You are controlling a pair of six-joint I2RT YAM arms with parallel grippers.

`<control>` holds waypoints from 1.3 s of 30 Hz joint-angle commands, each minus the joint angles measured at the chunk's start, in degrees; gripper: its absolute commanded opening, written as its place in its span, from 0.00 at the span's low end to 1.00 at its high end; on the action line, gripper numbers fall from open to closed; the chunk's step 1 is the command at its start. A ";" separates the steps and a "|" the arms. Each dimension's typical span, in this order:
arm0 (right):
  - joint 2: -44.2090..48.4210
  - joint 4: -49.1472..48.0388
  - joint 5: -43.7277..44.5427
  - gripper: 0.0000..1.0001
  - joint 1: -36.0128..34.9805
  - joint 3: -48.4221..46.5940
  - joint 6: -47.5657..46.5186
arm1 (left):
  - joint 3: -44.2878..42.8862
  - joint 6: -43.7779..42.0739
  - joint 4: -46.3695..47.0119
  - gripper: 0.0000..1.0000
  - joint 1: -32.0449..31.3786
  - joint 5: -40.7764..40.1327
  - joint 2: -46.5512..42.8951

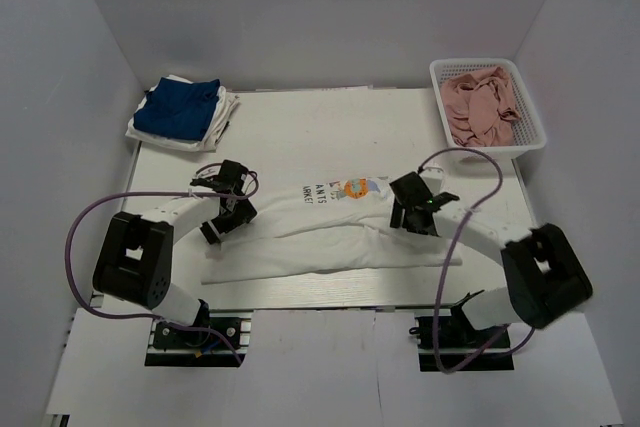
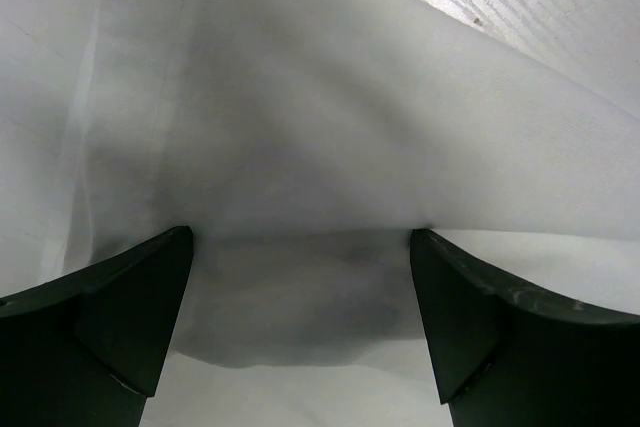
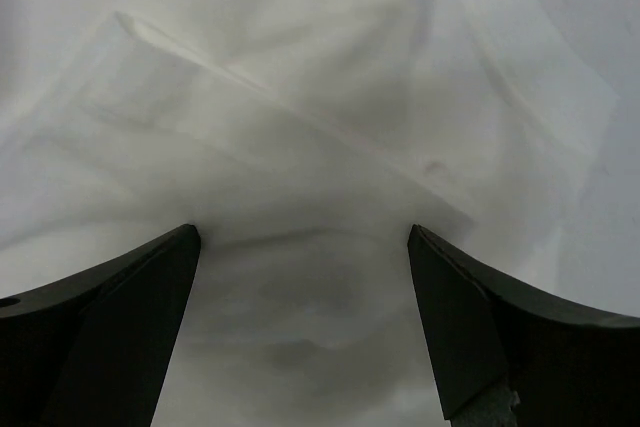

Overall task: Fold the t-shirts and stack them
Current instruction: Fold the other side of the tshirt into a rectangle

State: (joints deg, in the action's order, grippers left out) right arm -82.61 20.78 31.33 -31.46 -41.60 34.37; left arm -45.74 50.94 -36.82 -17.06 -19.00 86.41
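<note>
1. While both arms reach inward over the table (image 1: 300, 127), a large white t-shirt (image 1: 330, 237) is laid crosswise at its centre, bunched into a long band, with its colourful print (image 1: 352, 188) and dark lettering (image 1: 313, 193) turned up.
2. The left gripper (image 1: 222, 224) is held over the shirt's left end; its fingers (image 2: 120, 317) are spread wide, with nothing gripped.
3. The right gripper (image 1: 415, 220) is poised over the right end, its fingers (image 3: 480, 327) equally wide above white cloth.
4. A royal-blue t-shirt (image 1: 178, 109) is stacked on another white one (image 1: 222, 117) at the far left.
5. Pink cloth (image 1: 480, 107) is heaped in a white basket (image 1: 480, 64) at the far right.
</note>
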 commanded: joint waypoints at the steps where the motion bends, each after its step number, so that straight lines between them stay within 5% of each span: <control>1: 9.64 14.43 -0.57 0.90 0.70 3.10 8.66 | 3.02 1.27 0.08 1.00 0.62 0.45 3.15; 8: 30.00 30.28 -6.81 0.90 0.61 6.88 16.69 | 2.50 1.27 2.80 1.00 0.62 1.60 5.96; 13: 36.82 17.74 -10.31 0.90 0.70 7.33 5.30 | 1.97 0.74 2.80 1.00 0.10 1.08 6.58; 22: 10.67 -18.01 -18.49 0.90 0.53 1.01 -11.07 | 2.49 0.74 2.80 1.00 0.10 1.07 3.59; 31: -5.81 -23.14 -17.27 0.90 0.61 -1.13 -12.40 | 3.64 0.74 2.80 1.00 0.10 0.37 2.53; 39: 6.04 -8.39 -13.41 0.90 0.00 8.00 -5.55 | 4.16 0.74 2.80 1.00 0.10 0.37 3.67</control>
State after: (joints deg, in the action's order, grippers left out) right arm -82.02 4.23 15.27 -31.16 -37.98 25.47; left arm -45.41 50.81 -35.03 -17.39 -19.70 86.65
